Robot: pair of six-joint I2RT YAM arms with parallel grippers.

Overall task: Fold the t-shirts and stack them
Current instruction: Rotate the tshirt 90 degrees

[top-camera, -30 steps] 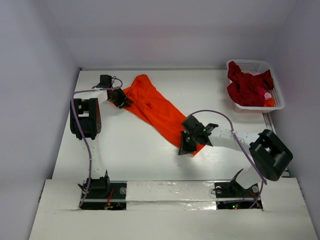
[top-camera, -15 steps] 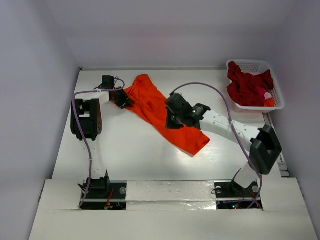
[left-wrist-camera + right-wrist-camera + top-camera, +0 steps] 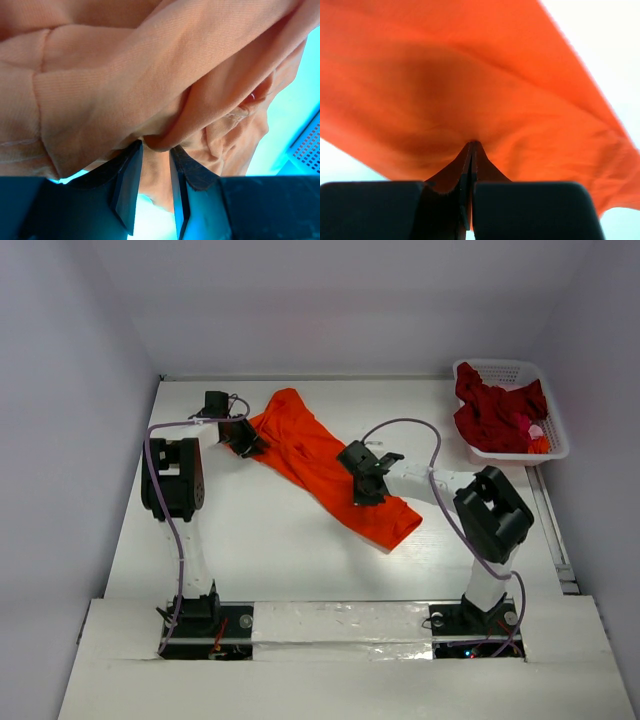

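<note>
An orange t-shirt (image 3: 305,455) lies as a long diagonal strip across the table, from far left to near centre. My left gripper (image 3: 245,443) is at its far left end, shut on a fold of the orange cloth (image 3: 165,90), which sits between the jaws (image 3: 156,145). My right gripper (image 3: 362,490) is over the strip's lower half, jaws shut together, tips (image 3: 471,145) pressing into the orange cloth (image 3: 470,75). I see no cloth between them. A dark red t-shirt (image 3: 495,410) is bundled in the basket.
The white latticed basket (image 3: 556,430) stands at the far right corner, with a bit of pink and orange cloth beside the red shirt. Its lattice (image 3: 307,145) shows at the edge of the left wrist view. Walls enclose the table on the left, back and right.
My right gripper has moved from the shirt's near end up-left onto its middle, then back a little toward the near end. The near end now lies uncovered. The left gripper has not moved.
</note>
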